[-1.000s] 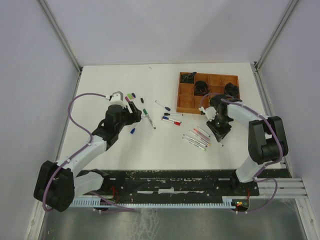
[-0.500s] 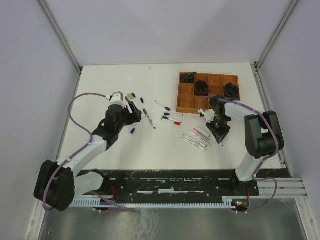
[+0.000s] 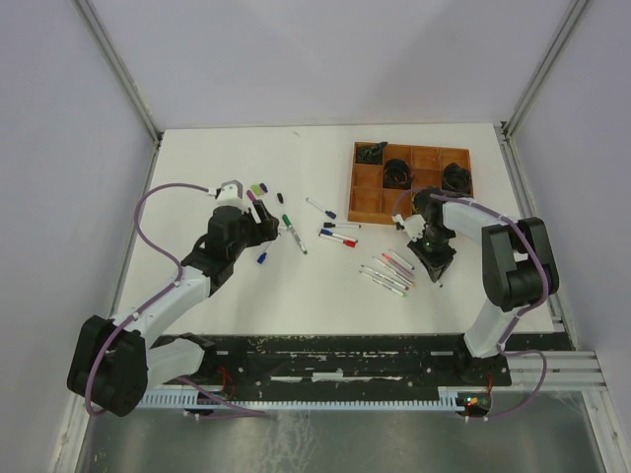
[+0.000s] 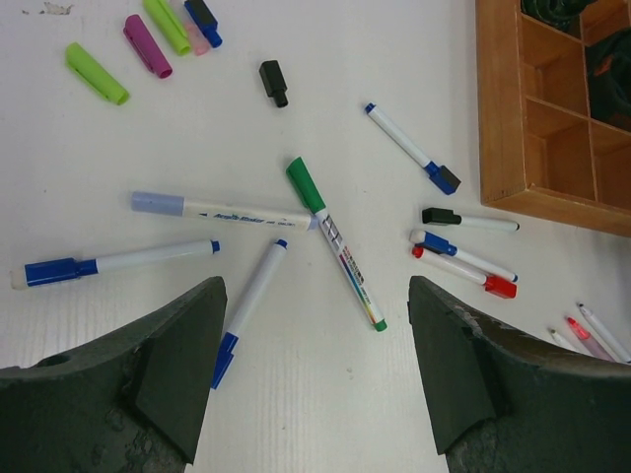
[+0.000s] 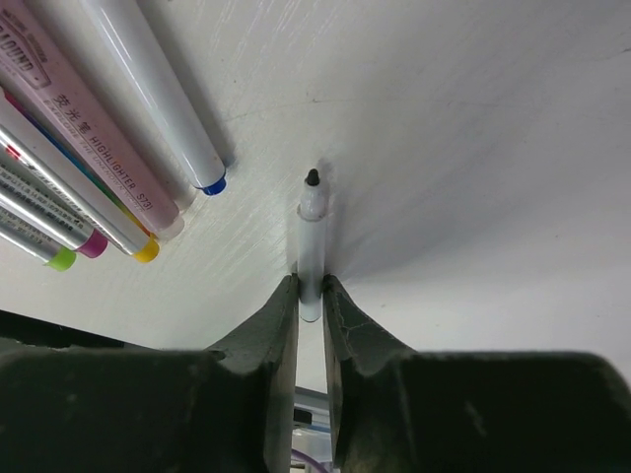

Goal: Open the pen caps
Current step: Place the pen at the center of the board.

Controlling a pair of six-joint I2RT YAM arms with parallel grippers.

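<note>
In the right wrist view, my right gripper [image 5: 311, 288] is shut on a thin white pen [image 5: 311, 241] with a bare black tip, gripping the rear of its barrel low over the table. From above, the right gripper [image 3: 435, 258] sits just right of a row of pens [image 3: 389, 271]. My left gripper [image 4: 315, 291] hangs open over scattered pens, among them a green-capped pen [image 4: 333, 241] and a blue-ended pen [image 4: 246, 310], touching none. Loose pen caps lie beyond: light green [image 4: 96, 73], purple [image 4: 147, 45], black [image 4: 273, 83].
A brown compartment tray [image 3: 352, 182] with dark items stands at the back right, its corner near more pens [image 4: 463, 258]. Several highlighters and pens [image 5: 69, 99] lie close to the left of the right gripper's fingers. Walls enclose the table on three sides.
The right gripper's jaws have closed in onto the white pen's barrel, and the right arm has folded in slightly. The left arm has not moved.
</note>
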